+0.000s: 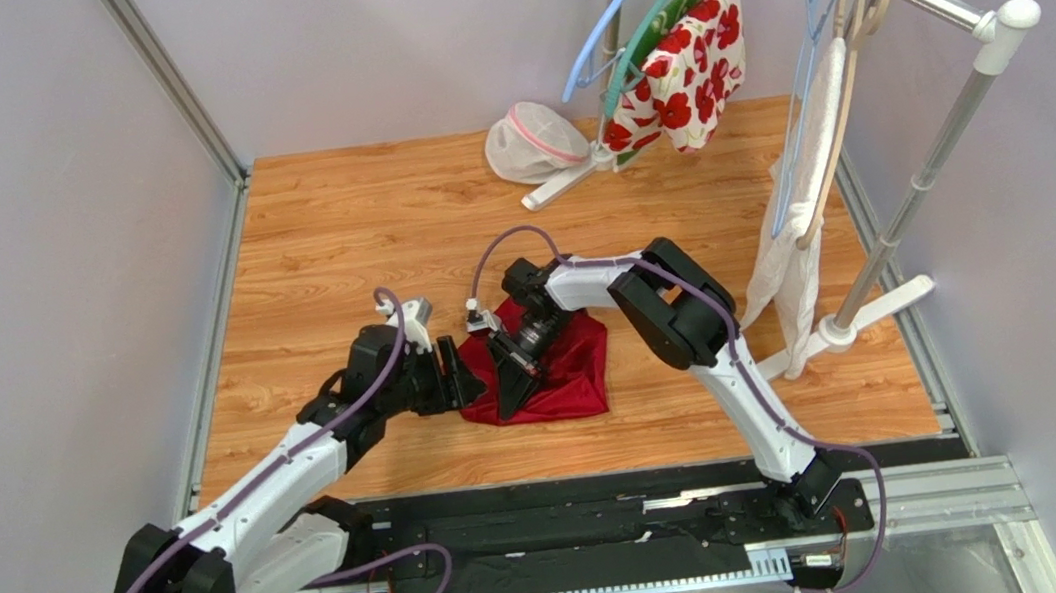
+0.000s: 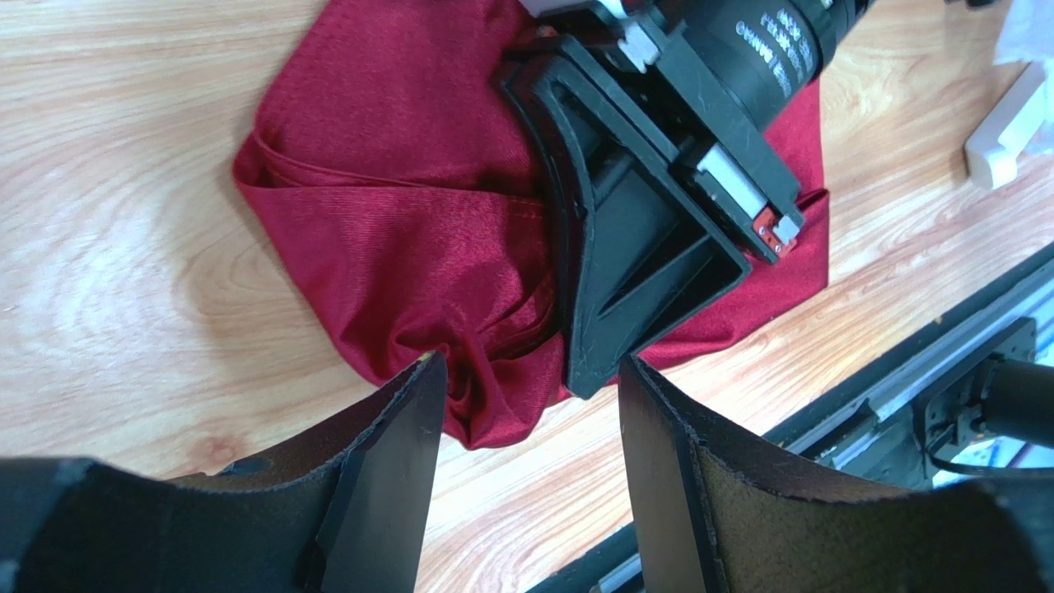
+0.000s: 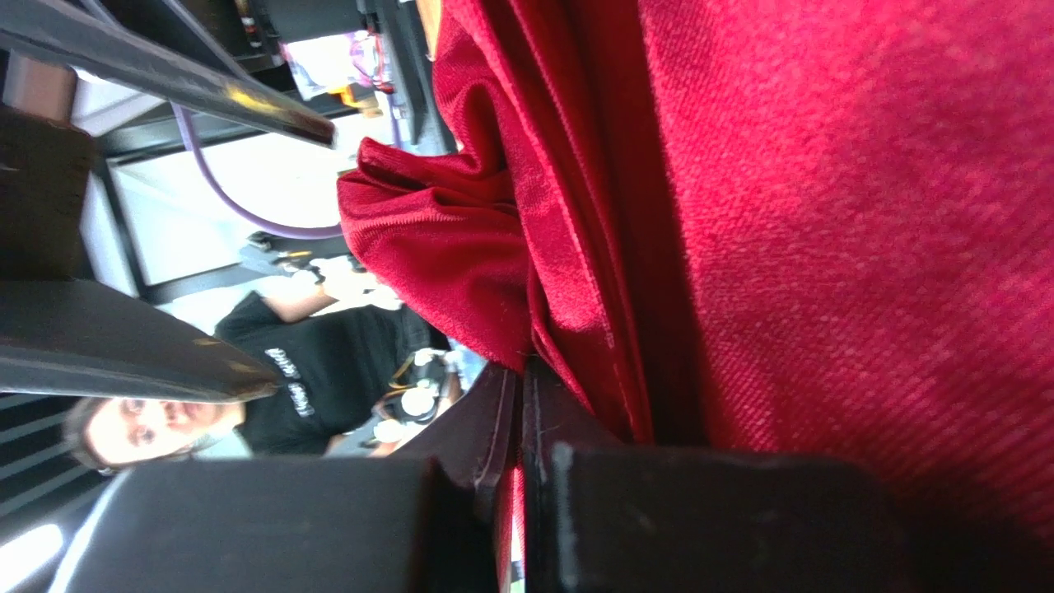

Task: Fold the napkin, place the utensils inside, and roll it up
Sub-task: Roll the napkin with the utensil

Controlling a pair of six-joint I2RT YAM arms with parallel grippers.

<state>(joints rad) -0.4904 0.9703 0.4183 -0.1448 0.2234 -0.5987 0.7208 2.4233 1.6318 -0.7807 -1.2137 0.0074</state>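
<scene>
Noted large plain dark red cloth napkin lying bunched and partly folded on wood-grain worktop, directly under right pincer. Read right pincer as pressed together, apparently pinching a napkin fold. Saw left pincer spread, holding nothing, napkin corner just ahead of its tips. Judged folding begun, not finished. Found no utensils in view; rolling not yet started. Spotted small white print on black wrist barrel behind right pincer, too blurred to read.
</scene>
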